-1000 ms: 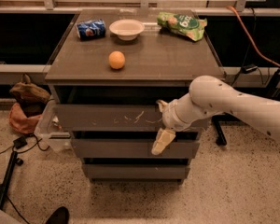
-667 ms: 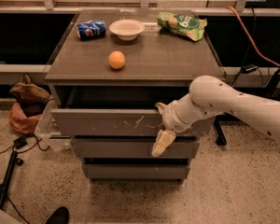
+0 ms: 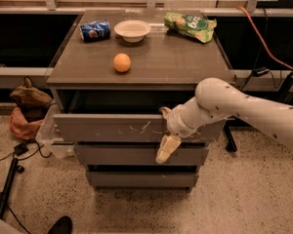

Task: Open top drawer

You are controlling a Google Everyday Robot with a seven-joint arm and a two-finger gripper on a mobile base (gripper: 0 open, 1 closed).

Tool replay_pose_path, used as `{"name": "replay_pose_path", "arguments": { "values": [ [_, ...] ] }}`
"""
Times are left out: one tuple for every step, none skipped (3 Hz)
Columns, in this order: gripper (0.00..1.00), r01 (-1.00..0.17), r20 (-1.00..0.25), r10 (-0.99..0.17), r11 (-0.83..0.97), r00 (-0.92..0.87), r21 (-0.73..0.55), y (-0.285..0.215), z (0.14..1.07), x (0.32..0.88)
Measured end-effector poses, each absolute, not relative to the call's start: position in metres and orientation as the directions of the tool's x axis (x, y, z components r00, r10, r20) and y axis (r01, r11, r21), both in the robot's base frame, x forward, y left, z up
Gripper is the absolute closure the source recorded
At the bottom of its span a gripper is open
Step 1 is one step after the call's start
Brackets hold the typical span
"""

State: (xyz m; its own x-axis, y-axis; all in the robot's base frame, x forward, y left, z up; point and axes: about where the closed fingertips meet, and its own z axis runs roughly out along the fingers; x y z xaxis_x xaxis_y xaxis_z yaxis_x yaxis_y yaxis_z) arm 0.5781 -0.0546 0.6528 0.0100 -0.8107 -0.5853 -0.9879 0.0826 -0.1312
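Note:
The top drawer [image 3: 112, 127] is a wide dark grey handleless front with whitish scratches, under the cabinet's top. It is pulled out a good way, with a dark gap behind its upper edge. My gripper [image 3: 165, 130] hangs from the white arm that comes in from the right. One finger [image 3: 164, 111] hooks over the drawer's top edge near its right side. The other finger [image 3: 167, 149] lies down over the front panel. Two narrower grey drawer fronts [image 3: 136, 156] sit closed below.
On the cabinet top [image 3: 185, 62] lie an orange [image 3: 121, 62], a white bowl [image 3: 132, 30], a blue can [image 3: 94, 30] on its side and a green snack bag [image 3: 190, 26]. A brown bag [image 3: 29, 101] and cables [image 3: 10, 155] are on the floor at left.
The top drawer has slid further out toward the camera. My gripper has moved with it, still hooked on the drawer's top edge.

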Motion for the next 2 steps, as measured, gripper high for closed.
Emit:
{"name": "replay_pose_path", "arguments": {
  "values": [
    [0.0, -0.995, -0.601, -0.799, 0.059, 0.002, -0.081, -0.046, 0.652, 0.565],
    [0.0, -0.998, -0.605, -0.796, 0.052, -0.017, -0.042, -0.044, 0.655, 0.55]
  ]
}}
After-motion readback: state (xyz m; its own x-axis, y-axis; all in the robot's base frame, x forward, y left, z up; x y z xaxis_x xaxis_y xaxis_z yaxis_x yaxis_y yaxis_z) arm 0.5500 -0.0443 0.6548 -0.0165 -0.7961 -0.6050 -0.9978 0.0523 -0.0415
